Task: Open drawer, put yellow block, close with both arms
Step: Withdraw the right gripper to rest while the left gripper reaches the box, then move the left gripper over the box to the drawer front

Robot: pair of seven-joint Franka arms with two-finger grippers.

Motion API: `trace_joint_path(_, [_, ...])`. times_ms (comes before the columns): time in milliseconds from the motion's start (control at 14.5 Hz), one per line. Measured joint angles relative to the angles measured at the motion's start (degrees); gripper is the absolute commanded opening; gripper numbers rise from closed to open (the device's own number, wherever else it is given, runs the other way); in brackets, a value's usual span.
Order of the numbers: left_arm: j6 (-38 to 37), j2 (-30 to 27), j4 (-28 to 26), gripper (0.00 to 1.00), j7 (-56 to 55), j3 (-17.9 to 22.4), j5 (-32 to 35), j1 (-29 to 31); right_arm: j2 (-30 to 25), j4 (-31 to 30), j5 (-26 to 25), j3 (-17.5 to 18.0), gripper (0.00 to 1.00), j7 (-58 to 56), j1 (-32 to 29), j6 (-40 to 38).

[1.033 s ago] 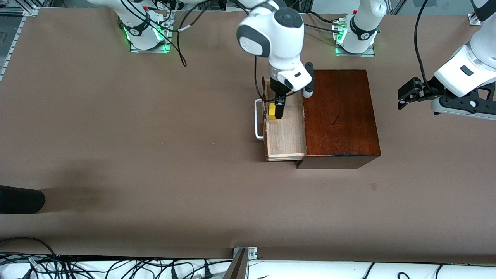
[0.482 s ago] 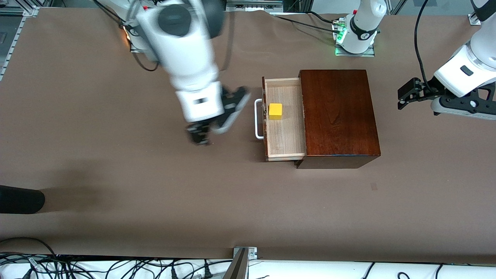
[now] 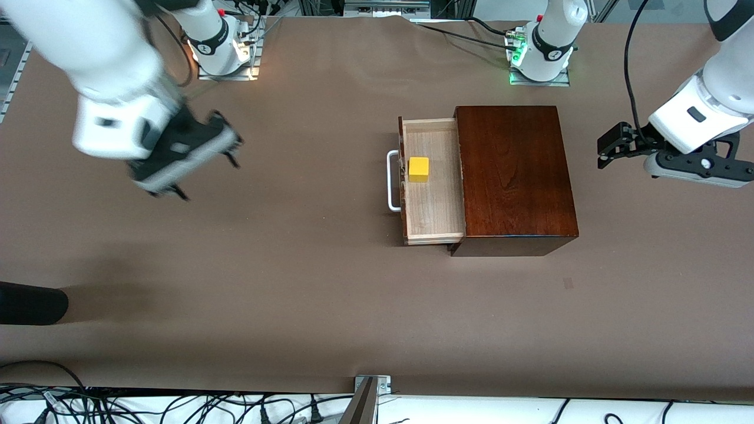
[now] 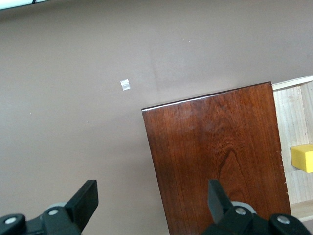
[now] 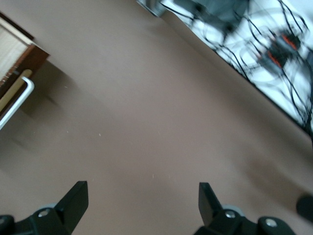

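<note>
The drawer (image 3: 433,200) stands pulled out of the dark mahogany box (image 3: 515,176), its white handle (image 3: 392,181) toward the right arm's end of the table. The yellow block (image 3: 419,169) rests in the pale tray, free of both grippers. My right gripper (image 3: 206,179) hangs open and empty over bare table toward the right arm's end, well away from the drawer. My left gripper (image 3: 607,154) hovers open and empty beside the box, toward the left arm's end. The left wrist view shows the box (image 4: 215,147), the yellow block (image 4: 303,157) and the left gripper (image 4: 150,196). The right wrist view shows the handle (image 5: 17,100) and the right gripper (image 5: 141,196).
A black rounded object (image 3: 29,303) pokes in at the table's edge toward the right arm's end, nearer the front camera. A small tape mark (image 3: 568,283) lies on the brown table (image 3: 294,265) nearer the camera than the box. Cables (image 3: 177,406) run along the near edge.
My right gripper left the block in the drawer and swung away toward the right arm's end. The left gripper crept slightly toward the box.
</note>
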Motion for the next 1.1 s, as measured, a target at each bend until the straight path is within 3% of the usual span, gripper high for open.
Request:
trace_joint_path(207, [-0.06, 0.36, 0.01, 1.00, 1.59, 0.01, -0.25, -0.06, -6.69, -8.10, 0.07, -2.29, 1.00, 1.93, -1.69, -0.04])
trace_joint_path(482, [-0.49, 1.38, 0.00, 1.00, 6.61, -0.04, -1.66, -0.19, -10.99, -14.38, 0.18, -1.70, 1.00, 2.03, -9.34, -0.07])
trace_joint_path(758, [-0.48, 3.78, 0.01, 1.00, 15.87, -0.85, -4.53, -2.06, -11.63, -15.96, 0.28, 3.74, 1.00, 2.23, -17.47, -0.37])
trace_joint_path(1102, [-0.06, 7.34, 0.76, 1.00, 22.48, -5.36, -12.86, -5.59, -11.74, -15.96, 0.29, 4.93, 1.00, 9.64, -18.14, -0.91])
